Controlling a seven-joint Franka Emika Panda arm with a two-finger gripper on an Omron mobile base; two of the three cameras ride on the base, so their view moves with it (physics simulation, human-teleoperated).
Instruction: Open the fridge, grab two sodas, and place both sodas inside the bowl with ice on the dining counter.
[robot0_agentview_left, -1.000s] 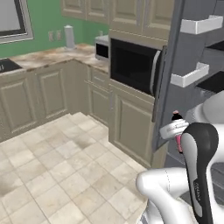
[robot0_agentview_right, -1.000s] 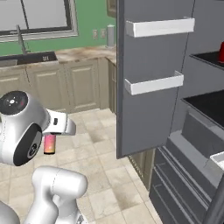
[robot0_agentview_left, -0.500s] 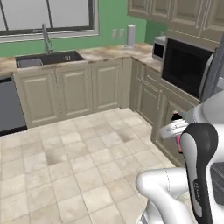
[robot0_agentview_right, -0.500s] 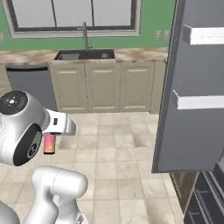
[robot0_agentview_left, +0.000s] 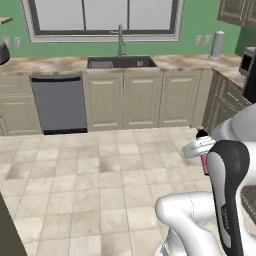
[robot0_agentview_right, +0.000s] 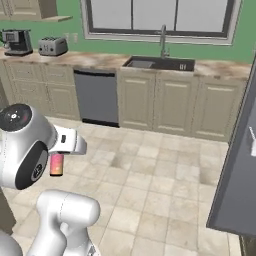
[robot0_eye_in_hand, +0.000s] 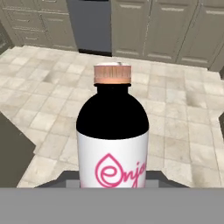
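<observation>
Item: small soda bottle (robot0_eye_in_hand: 113, 140), dark body with a black shoulder, a pinkish-brown cap and a white label with pink lettering. It is standing upright in the pincer (robot0_eye_in_hand: 113, 186), rising straight ahead of it in the hand view. From the left base camera its cap and a strip of red side (robot0_agentview_left: 203, 156) are peeking out beside the white arm; from the right base camera its lower end (robot0_agentview_right: 56, 164) is hanging below the hand.

Pincer: pinching the soda bottle high on its body; the fingertips themselves are hiding behind the label.

Surroundings: beige tiled floor (robot0_eye_in_hand: 179, 118) is lying below and beyond the pincer. Further ahead, cream base cabinets (robot0_agentview_left: 145, 100), a grey dishwasher front (robot0_agentview_left: 60, 104) and a dark sink with tall tap (robot0_agentview_left: 121, 61) are standing under a window. A grey fridge door (robot0_agentview_right: 239, 170) is standing open to the right.
</observation>
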